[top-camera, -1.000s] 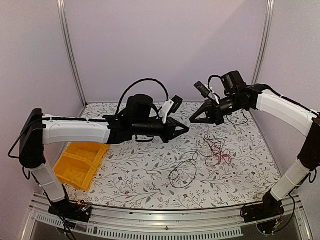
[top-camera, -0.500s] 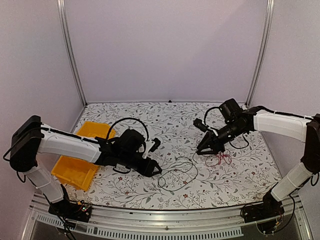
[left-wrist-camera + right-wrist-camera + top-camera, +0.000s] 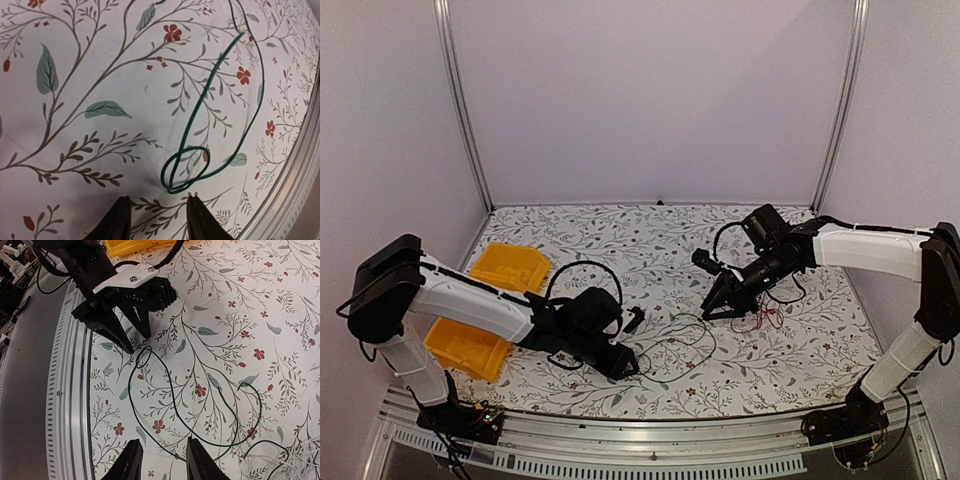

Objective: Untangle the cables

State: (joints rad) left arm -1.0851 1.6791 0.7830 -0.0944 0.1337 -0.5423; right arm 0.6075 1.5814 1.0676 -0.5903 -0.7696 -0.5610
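Cables (image 3: 678, 338), one dark and one red, lie near two spread, empty tools: left tool (image 3: 157, 200), right tool (image 3: 163, 441).

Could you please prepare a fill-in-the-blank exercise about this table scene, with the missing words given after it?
1. The bin at the left side of the table is ____ in colour.
2. In the left wrist view, the thin dark cable makes a small ____ just ahead of the left gripper.
3. The fingers of the left gripper and of the right gripper stand ____, with nothing held between them.
4. The red cable lies closest to the ____ gripper.

Missing words: yellow; loop; open; right.
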